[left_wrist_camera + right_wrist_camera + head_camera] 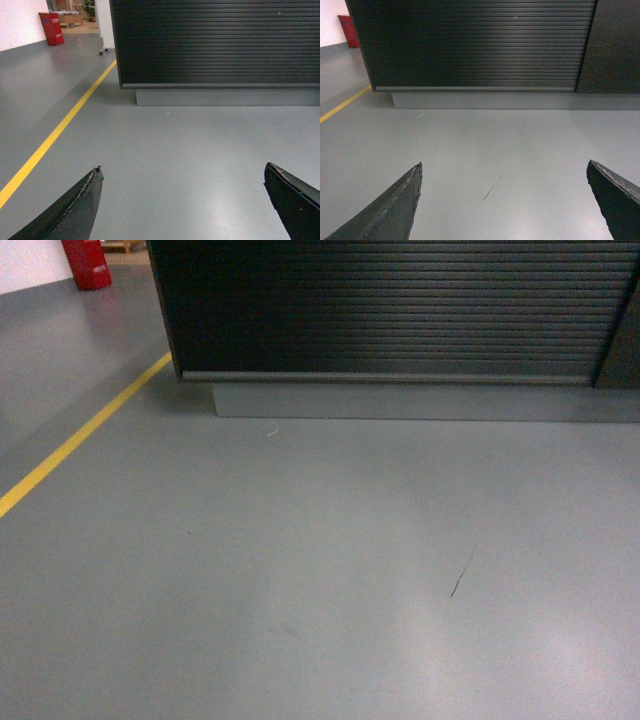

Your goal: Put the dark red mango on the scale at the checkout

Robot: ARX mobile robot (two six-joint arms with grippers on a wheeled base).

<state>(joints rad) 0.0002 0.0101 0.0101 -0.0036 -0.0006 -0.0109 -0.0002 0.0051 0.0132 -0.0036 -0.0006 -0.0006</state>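
Smooth grey floor [320, 590] fills most of what I see, matt with soft pale glare patches and one thin dark scratch [460, 575] to my right of centre. A yellow line [80, 435] painted on it runs diagonally away on my left. Ahead stands the checkout [400, 310]: its front is dark, close-set horizontal ribs, like a slatted shutter, sitting on a plain grey plinth [420, 402] set slightly back from the ribbed face. My right wrist camera shows a flat, unribbed dark panel [615, 45] adjoining the ribs on the right. Only the counter's front is in view; its top is out of frame, so I cannot see the scale or the mango in any view.

Far left, against a white wall [20, 25], is a red box-like thing [51, 28]; it carries some pale marking, too blurred to read. No other writing shows anywhere.

My left gripper [182, 200] has its two black, tapering fingers wide apart with bare floor between them; their edges look worn and rough. My right gripper [505, 200] is the same: dark wedge-shaped fingers spread wide, nothing between them, the scratch on the floor visible through the gap.
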